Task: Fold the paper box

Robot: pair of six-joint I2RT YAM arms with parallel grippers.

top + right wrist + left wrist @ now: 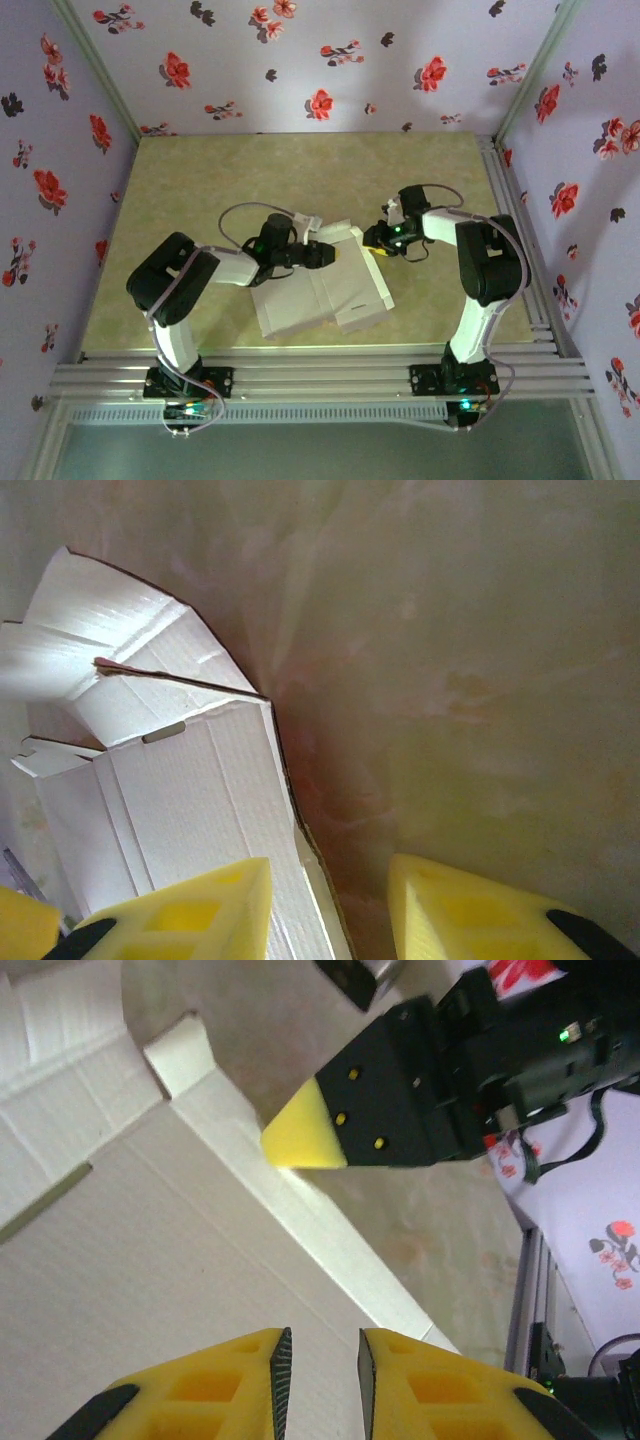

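The table (200,180) has a pale, mottled yellow-green top. The paper box (320,295) lies directly on it, opened out with its white face up, showing creased panels and small edge tabs. Most of the box lies beneath the left gripper (330,253) and nearer than it. The box's long right edge runs just under the right gripper (378,243), with the table top showing beside it.

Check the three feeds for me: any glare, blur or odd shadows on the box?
Top external: sharp, but the box is a soft grey-beige, creases faint. Left wrist: the left fingers are soft up close; the box fold reads clearly. Right wrist: table mottled and hazy, a reddish shadow along the box edge.
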